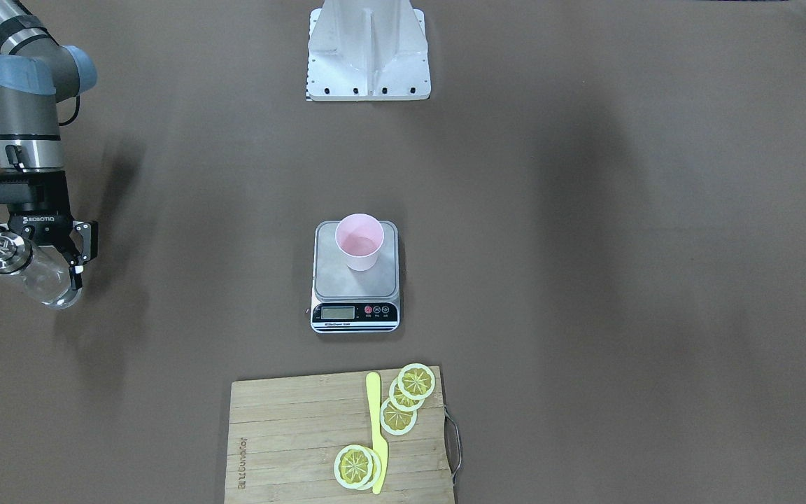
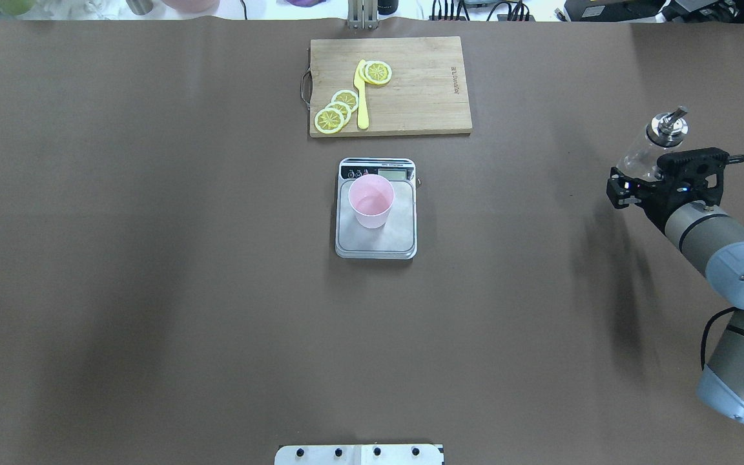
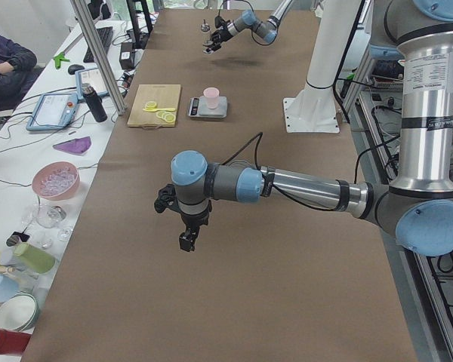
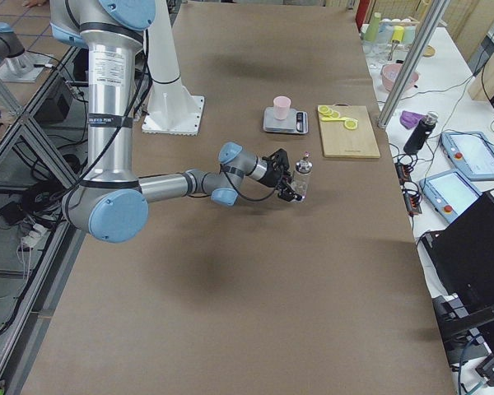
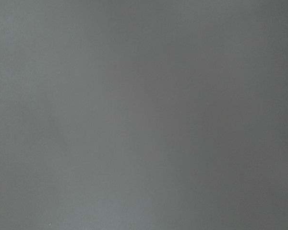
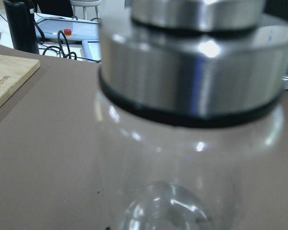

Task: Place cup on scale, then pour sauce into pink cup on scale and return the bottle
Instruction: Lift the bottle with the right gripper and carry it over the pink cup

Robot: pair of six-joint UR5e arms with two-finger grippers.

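The pale pink cup point(image 1: 359, 241) stands upright on the steel platform of the scale point(image 1: 355, 283), at the table's middle; both also show in the overhead view, the cup point(image 2: 371, 200) on the scale point(image 2: 378, 240). My right gripper point(image 2: 640, 174) is shut on the clear glass bottle point(image 2: 644, 150) with its metal spout, far out on my right side, a little tilted and above the table. The bottle point(image 6: 182, 163) fills the right wrist view; I cannot make out sauce in it. My left gripper point(image 3: 187, 240) shows only in the exterior left view, over bare table; I cannot tell its state.
A bamboo cutting board point(image 2: 423, 97) with lemon slices point(image 2: 340, 110) and a yellow knife point(image 2: 362, 97) lies just beyond the scale. The white robot base point(image 1: 368, 56) stands behind the scale. Bowls, bottles and tablets sit on a side bench point(image 3: 57, 181).
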